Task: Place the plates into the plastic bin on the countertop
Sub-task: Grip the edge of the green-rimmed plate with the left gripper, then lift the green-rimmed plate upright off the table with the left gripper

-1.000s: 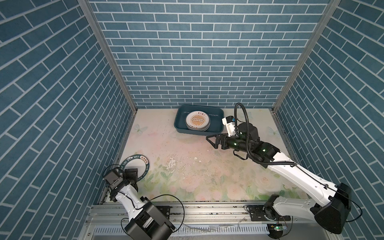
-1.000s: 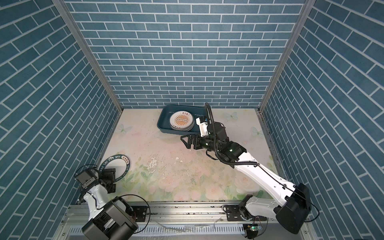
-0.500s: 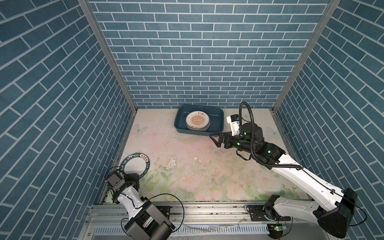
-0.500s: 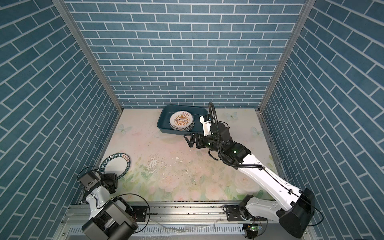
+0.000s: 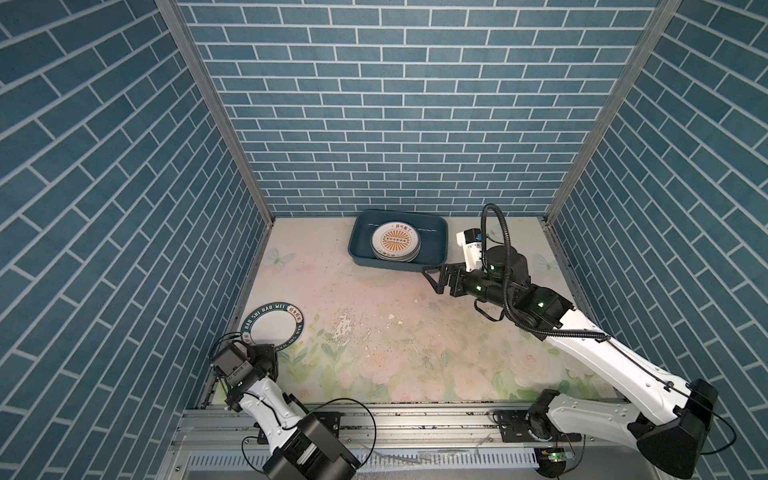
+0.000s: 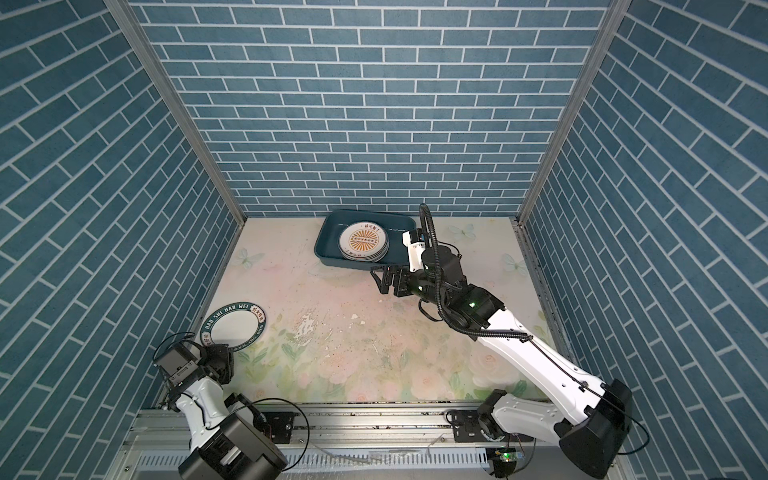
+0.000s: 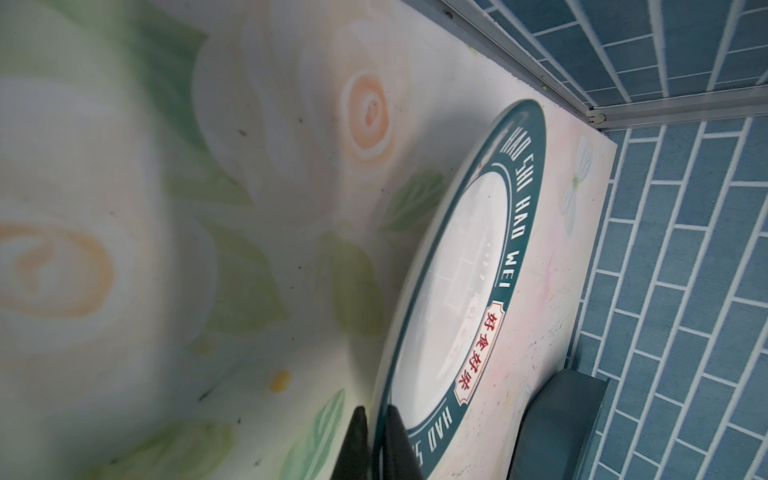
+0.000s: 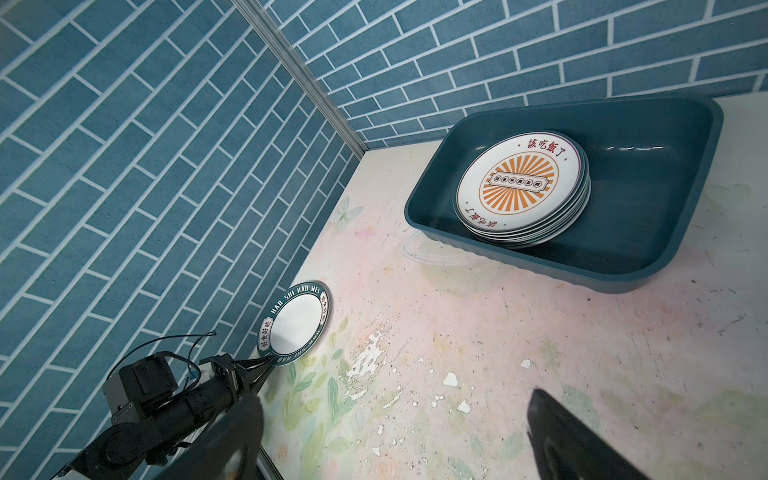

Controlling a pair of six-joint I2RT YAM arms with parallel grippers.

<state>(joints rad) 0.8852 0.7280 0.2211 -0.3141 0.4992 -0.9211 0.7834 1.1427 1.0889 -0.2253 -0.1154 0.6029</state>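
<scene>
A white plate with a green lettered rim lies at the front left of the flowered countertop. My left gripper is shut on its near rim, one finger above and one below. The dark teal plastic bin stands at the back and holds a stack of plates with an orange sunburst one on top. Beside the bin's front right corner, my right gripper hovers open and holds nothing.
Blue brick walls close in the left, back and right sides. The held plate sits close to the left wall. The countertop's print is scuffed and flaked in the middle. A metal rail runs along the front edge.
My left gripper has shut on the green-rimmed plate's rim. The right arm has drifted slightly to the right, its jaws still wide open.
</scene>
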